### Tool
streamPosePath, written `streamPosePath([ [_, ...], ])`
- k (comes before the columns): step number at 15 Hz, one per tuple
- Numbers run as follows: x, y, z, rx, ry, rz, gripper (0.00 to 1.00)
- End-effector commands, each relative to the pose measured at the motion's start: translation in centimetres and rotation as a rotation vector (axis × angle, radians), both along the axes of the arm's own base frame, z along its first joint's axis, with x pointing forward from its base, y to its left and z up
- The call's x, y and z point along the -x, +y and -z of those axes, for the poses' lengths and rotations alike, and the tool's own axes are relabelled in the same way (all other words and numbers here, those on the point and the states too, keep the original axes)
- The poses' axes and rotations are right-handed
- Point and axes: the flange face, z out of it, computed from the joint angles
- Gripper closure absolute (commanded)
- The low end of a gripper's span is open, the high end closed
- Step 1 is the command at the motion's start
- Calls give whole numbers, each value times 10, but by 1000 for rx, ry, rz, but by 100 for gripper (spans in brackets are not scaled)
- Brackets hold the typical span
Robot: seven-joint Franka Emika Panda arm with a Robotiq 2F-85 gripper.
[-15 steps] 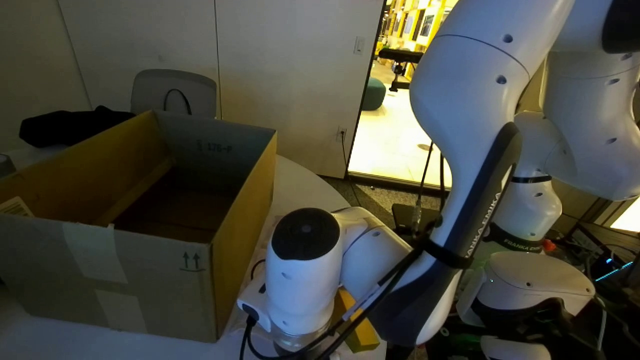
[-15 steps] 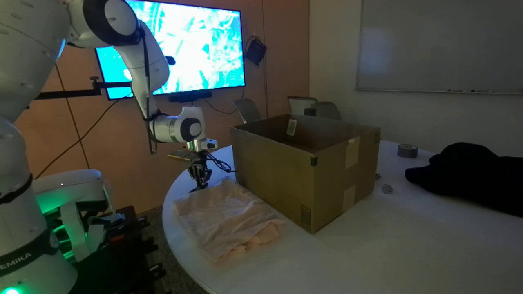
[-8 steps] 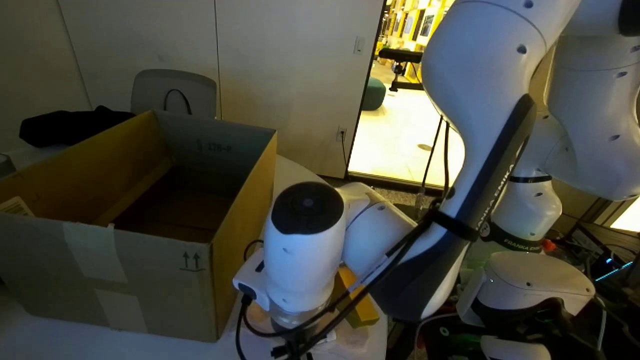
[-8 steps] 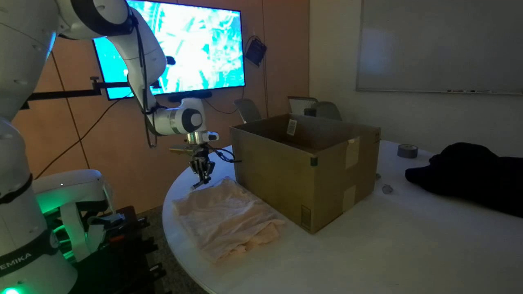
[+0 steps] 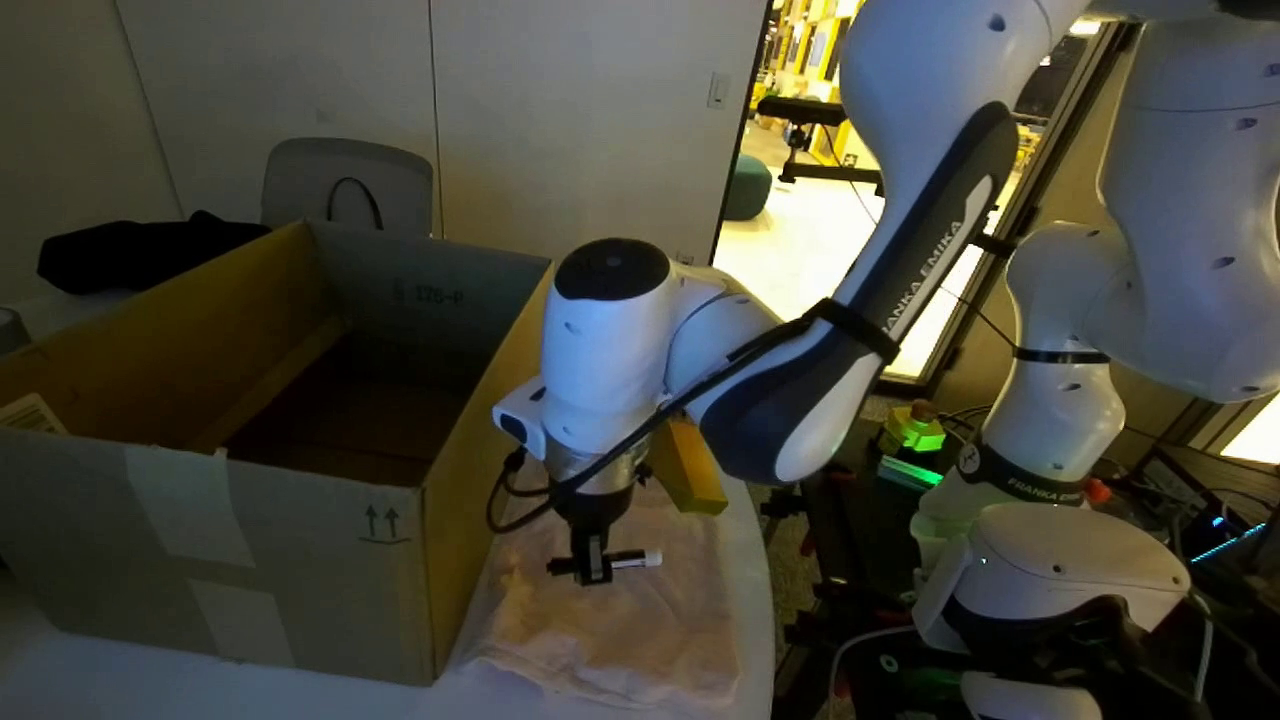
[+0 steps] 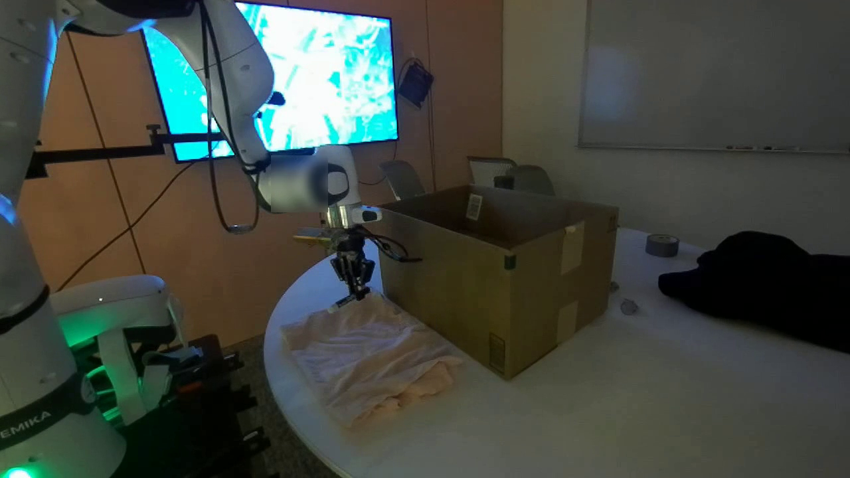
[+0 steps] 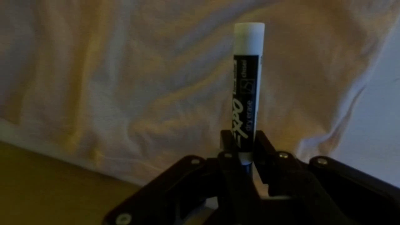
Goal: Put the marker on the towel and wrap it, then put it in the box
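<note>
Vs 1 s ago, claw (image 6: 358, 294) sits higher in both exterior views. It's clamped on the marker (image 7: 247, 81), held above the towel (image 5: 640, 640), beside the box (image 6: 451, 285). Arm (image 5: 770, 420) bent, wrist (image 5: 605, 360) pointing roughly straight down over the counter (image 6: 597, 411).

the gripper (image 7: 244, 140) pinches a black-labelled marker (image 7: 246, 90), white end jutting out ahead; below the gripper spread a rumpled towel (image 7: 168, 93) and part of the table (image 7: 375, 125).

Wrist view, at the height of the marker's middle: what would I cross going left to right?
The towel → the marker, gripped lower down by the hand → the towel again → the white table.
</note>
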Motion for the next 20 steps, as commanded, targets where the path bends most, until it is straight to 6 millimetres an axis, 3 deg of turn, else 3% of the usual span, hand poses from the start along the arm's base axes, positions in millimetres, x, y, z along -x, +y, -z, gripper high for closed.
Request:
streamPosePath([
  [1, -12, -32, 14, 26, -41, 104, 95],
  [6, -23, -56, 42, 85, -84, 279, 95],
  [12, -15, -62, 63, 127, -57, 398, 95],
  [13, -15, -62, 64, 133, -62, 407, 55],
  [15, -14, -63, 62, 126, -54, 414, 49],
  [20, -7, -65, 35, 93, -95, 409, 10],
])
